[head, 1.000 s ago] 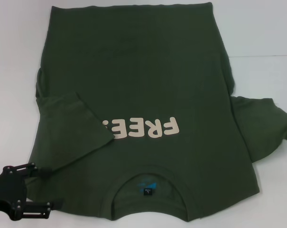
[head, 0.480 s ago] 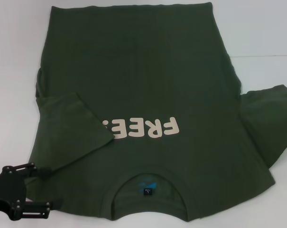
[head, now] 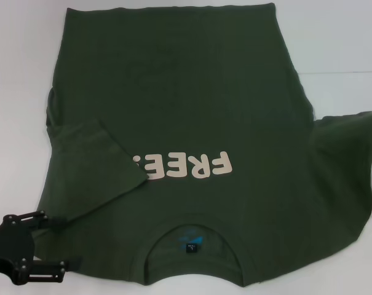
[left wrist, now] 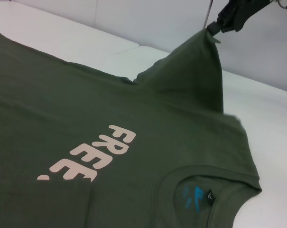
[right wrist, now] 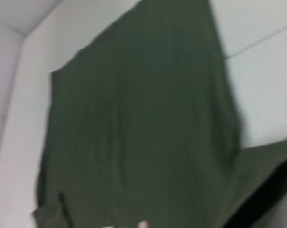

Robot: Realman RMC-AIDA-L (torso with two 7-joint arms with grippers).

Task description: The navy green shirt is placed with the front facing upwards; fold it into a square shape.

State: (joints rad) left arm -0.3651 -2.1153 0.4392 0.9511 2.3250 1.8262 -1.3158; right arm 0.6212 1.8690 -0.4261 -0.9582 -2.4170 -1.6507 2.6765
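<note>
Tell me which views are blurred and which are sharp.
Head view: sharp; the pale "FREE!" print on the dark olive-green cotton shirt reads clearly. Left wrist view: sharp up close, and the right gripper pinching the raised sleeve is clear too. Right wrist view: smeared throughout, with soft shirt edges.

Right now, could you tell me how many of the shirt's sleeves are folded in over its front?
1. The left sleeve lies folded over the navy green shirt, beside the print. The right sleeve is not folded yet: the right hand holds it lifted.
</note>
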